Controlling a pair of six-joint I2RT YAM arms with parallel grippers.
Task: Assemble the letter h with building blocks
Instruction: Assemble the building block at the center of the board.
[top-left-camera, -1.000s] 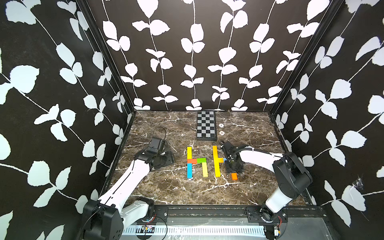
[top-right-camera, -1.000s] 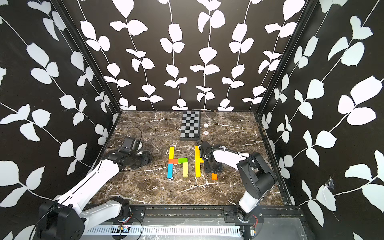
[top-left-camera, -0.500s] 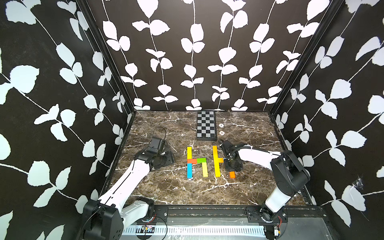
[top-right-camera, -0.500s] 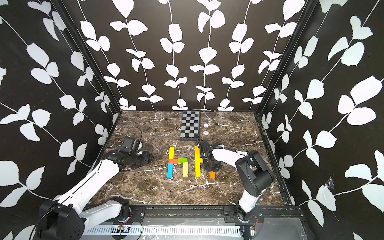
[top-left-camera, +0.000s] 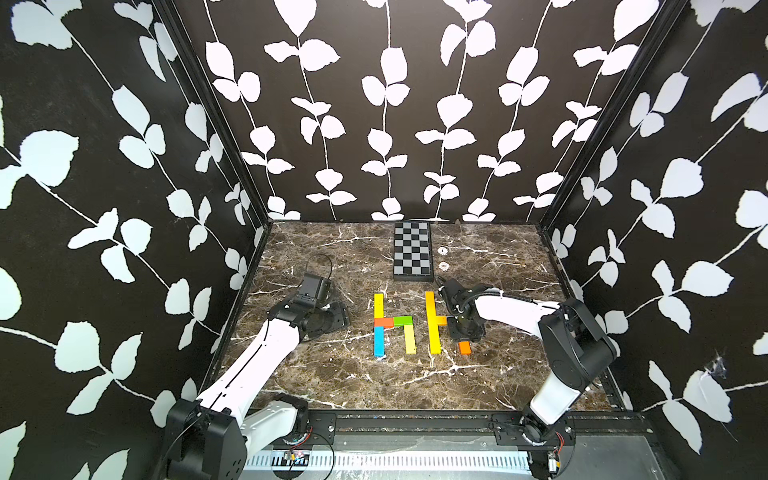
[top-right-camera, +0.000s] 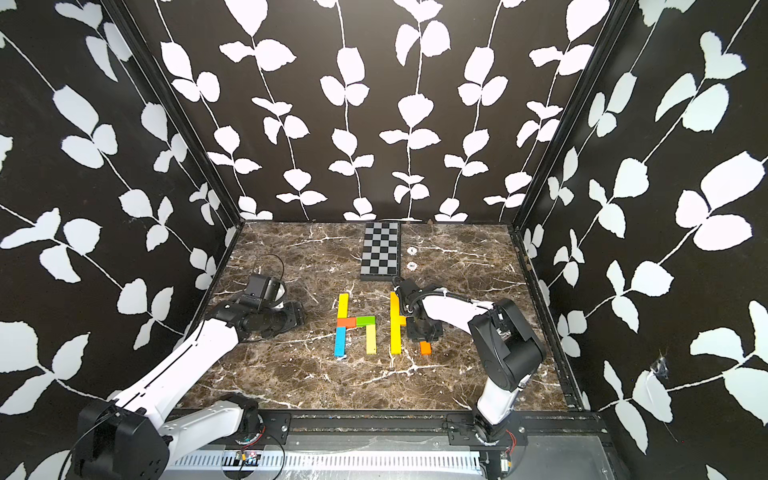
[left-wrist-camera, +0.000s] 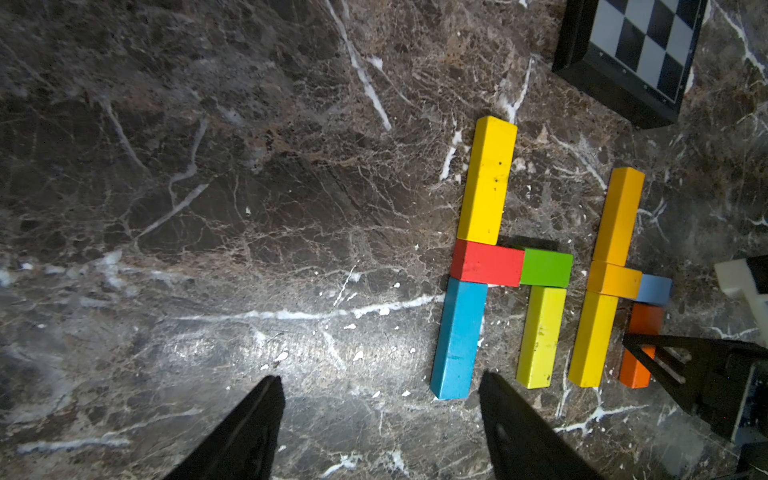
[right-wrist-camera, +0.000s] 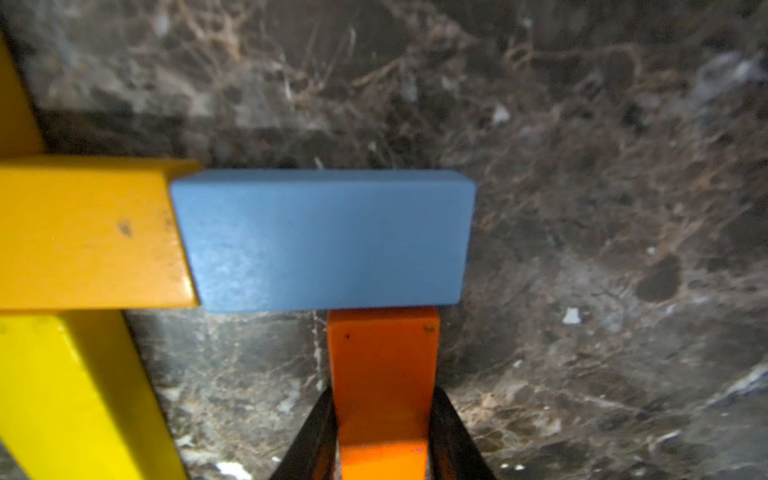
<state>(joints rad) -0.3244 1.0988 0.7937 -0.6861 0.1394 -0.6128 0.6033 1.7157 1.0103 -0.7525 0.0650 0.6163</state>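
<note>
A finished letter h of yellow, red-orange, blue, green and lime building blocks lies mid-table. To its right lies another h: a yellow-orange stem and crossbar, then a short blue block. An orange block lies under the blue one as the right leg, its end touching it. My right gripper is shut on the orange block, with a finger tight on each side. In both top views the gripper covers the blue block, and only the orange block's near end shows. My left gripper hovers open and empty left of the letters.
A black-and-grey checkered board lies at the back centre, with two small white discs beside it. Black leaf-patterned walls close the marble table on three sides. The left arm rests along the left side.
The right gripper carried the orange block slightly left and back, up against the blue block. The left arm has not moved.
</note>
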